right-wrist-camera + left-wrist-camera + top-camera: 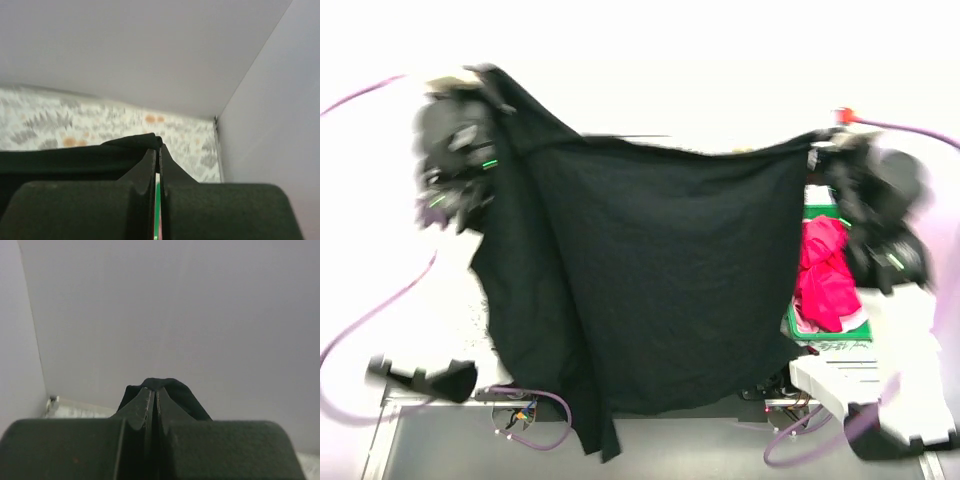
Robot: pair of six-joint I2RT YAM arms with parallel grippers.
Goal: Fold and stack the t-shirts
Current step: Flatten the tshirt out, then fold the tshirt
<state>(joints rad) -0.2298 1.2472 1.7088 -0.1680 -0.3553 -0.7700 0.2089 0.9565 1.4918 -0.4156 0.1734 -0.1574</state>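
Black shirt takes up most of the top view, hanging as a wide sheet stretched between the two arms, its upper edge sagging a little in the middle and its lower hem drooping past the near edge of the desk, with one long fold trailing lowest at the bottom left. Only this view shows the whole span of the cloth; it is washed out and smeared around both arms. Left arm is raised at the far left with the shirt's corner bunched at its tip, and right arm stands at the far right, level with the other corner. Beside the right arm, partly hidden behind the sheet's right edge, sits a green crate with a red shirt crumpled in it, seen in no other view. Purple cables loop at the left and near edges. From the left wrist, the left jaws are pressed together with a small hump of black shirt pinched at their tips, against a plain pale wall. From the right wrist, the right jaws are likewise pressed together, pinching an edge of the black shirt that runs off to the left; a thin green sliver shows through the slit between them, and beyond lies a speckled grey-and-orange surface meeting pale walls.
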